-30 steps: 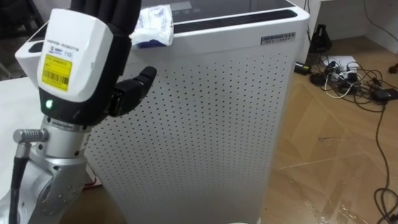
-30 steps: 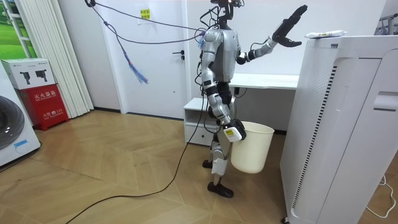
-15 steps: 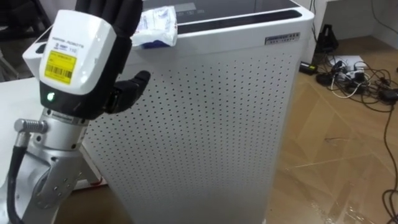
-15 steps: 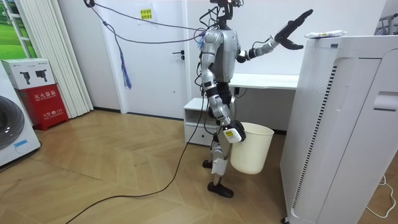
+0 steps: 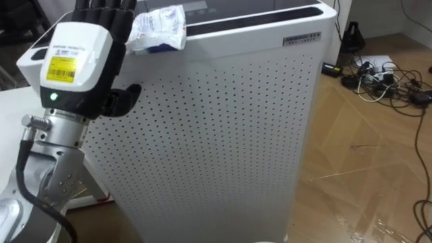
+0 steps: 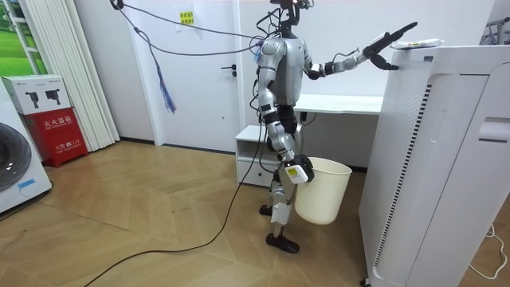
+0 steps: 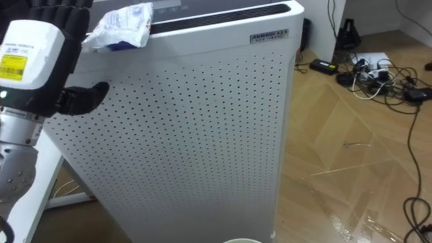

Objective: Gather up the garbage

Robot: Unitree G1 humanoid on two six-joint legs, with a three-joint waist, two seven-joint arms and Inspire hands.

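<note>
White casing with a yellow label covers the back of the left robot hand [image 5: 73,66], which is raised close in front of the head camera. Its black fingers [image 5: 108,15] stand straight and pressed side by side, with the tips running off the top of the view. The thumb [image 5: 125,100] sticks out sideways toward the appliance. It holds nothing.

Just beside those fingers lies the garbage, a crumpled white plastic wrapper with blue print [image 5: 159,28]. It rests on the top left edge of a tall white perforated metal appliance [image 5: 223,128]. Whether the fingers touch the wrapper cannot be told. A dark slot runs along the appliance's top behind the wrapper.

To the left of the arm a strip of plain white tabletop [image 5: 7,138] shows. To the right of the appliance is light wooden plank floor [image 5: 364,175], and farther back on it lies a tangle of black and white cables [image 5: 378,75].

From the room view the robot stands upright in front of the tabletop, to the left of the appliance, with its left arm stretched up and out to the appliance's top. Its right arm hangs down, and the right robot hand [image 6: 296,171] is at the rim of a cream plastic waste bucket [image 6: 323,195] by its legs. That hand grips the rim. Behind the robot is a white wall with a white door [image 6: 211,76].
</note>
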